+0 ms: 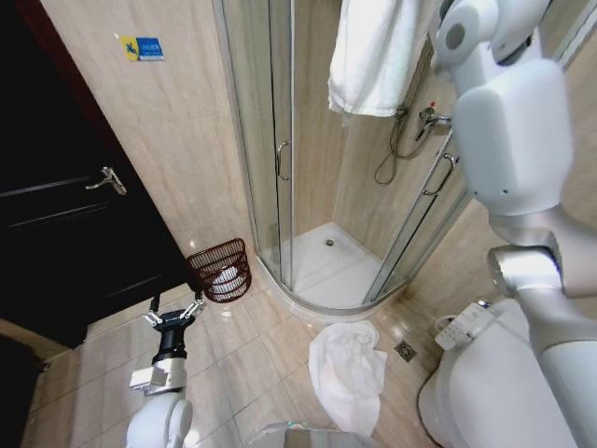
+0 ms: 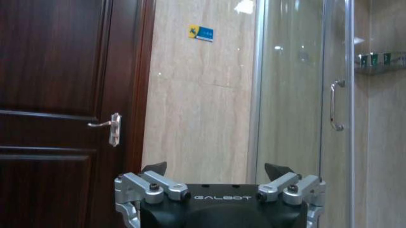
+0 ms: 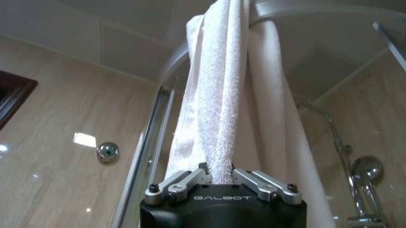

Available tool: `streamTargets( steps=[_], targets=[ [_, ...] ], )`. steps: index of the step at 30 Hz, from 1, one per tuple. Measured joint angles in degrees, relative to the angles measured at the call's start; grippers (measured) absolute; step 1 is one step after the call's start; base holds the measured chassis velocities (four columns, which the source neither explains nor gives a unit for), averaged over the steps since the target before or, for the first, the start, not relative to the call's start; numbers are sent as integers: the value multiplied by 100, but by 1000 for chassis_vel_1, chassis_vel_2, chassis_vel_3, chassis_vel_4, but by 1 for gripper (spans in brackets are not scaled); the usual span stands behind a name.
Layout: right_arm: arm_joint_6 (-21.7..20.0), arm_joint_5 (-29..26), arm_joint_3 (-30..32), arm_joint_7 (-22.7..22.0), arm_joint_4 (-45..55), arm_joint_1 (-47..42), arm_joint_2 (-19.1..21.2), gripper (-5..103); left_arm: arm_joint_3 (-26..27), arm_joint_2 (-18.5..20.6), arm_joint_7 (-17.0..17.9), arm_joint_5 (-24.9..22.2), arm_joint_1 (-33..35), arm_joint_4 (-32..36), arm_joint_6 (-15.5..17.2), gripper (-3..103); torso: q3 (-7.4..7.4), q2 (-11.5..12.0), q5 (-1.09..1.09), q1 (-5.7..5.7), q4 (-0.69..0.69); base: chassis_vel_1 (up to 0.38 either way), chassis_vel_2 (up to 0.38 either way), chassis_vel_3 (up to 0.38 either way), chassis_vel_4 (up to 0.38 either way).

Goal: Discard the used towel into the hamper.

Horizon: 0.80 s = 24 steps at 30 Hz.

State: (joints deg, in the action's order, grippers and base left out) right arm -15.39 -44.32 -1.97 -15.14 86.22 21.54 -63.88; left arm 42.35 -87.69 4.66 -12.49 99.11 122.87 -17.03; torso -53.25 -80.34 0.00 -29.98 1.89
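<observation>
The towel [image 3: 219, 95], hanging over the shower rail, is being pinched by the right gripper [image 3: 221, 176], clenched on its folds (left gripper [image 1: 173, 317] idling spread), so pulling free toward the hamper [image 1: 220, 269] looks next.

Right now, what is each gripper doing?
Left gripper: open, empty, low near the hamper.
Right gripper: shut on the hanging towel, raised by the shower.

Terry-cloth towel [image 3: 219, 95] — glossy tiles [image 1: 233, 364]
</observation>
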Motion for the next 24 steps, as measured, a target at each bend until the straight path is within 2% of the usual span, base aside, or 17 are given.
streamTargets(
  steps=[9, 24],
  targets=[
    [-32, -44, 158, -21, 452, -574, 212, 4, -27, -35, -3, 67, 32, -28, -61, 100, 0, 1, 1, 0, 0, 0, 0, 0, 0],
    [-77, -171, 518, -25, 891, -1396, 342, 4, -121, -167, 4, 186, 27, -54, -46, 100, 0, 0, -1, 0, 0, 0, 0, 0, 0]
  ],
)
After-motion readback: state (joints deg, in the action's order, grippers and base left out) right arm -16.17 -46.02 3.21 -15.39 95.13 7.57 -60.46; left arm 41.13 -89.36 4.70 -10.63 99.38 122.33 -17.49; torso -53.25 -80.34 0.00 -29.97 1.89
